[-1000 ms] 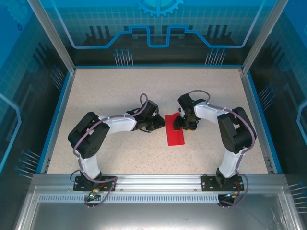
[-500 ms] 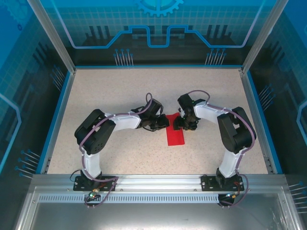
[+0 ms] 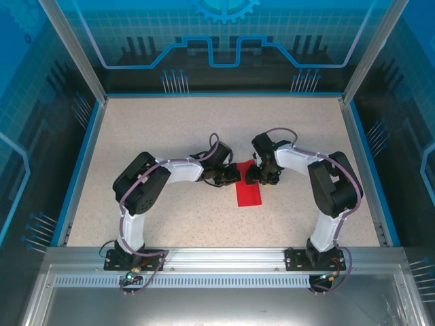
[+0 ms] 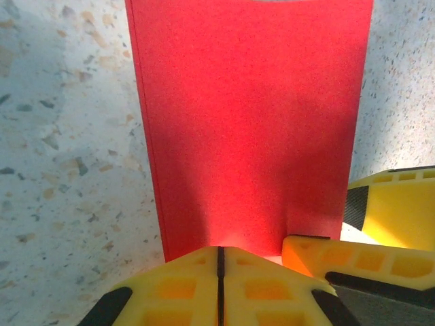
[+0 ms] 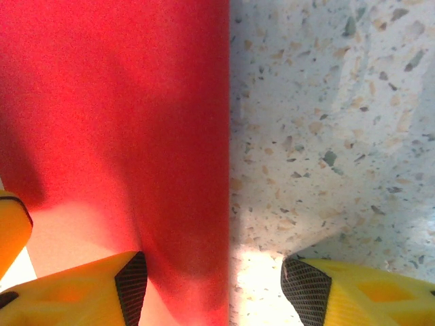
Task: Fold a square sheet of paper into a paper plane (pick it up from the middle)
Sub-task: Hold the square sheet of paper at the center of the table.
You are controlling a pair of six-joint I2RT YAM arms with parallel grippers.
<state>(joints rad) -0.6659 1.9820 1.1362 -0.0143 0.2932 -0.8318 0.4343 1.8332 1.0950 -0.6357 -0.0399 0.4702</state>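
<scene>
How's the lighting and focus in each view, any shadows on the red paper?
Top external: even light, sharp, red paper small. Left wrist: paper grain crisp, glow at its near edge. Right wrist: softer focus, broad shadow over the paper, washed-out patch bottom left.

Paper point(image 3: 248, 193) lies on the table point(image 3: 170, 129) between left end effector point(image 3: 235, 176) and right end effector point(image 3: 253, 177).

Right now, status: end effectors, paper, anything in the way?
Left end effector shut at paper's left edge. Right end effector open, straddling an edge. Paper: narrow rectangle, flat on table. End effectors crowd each other.
</scene>
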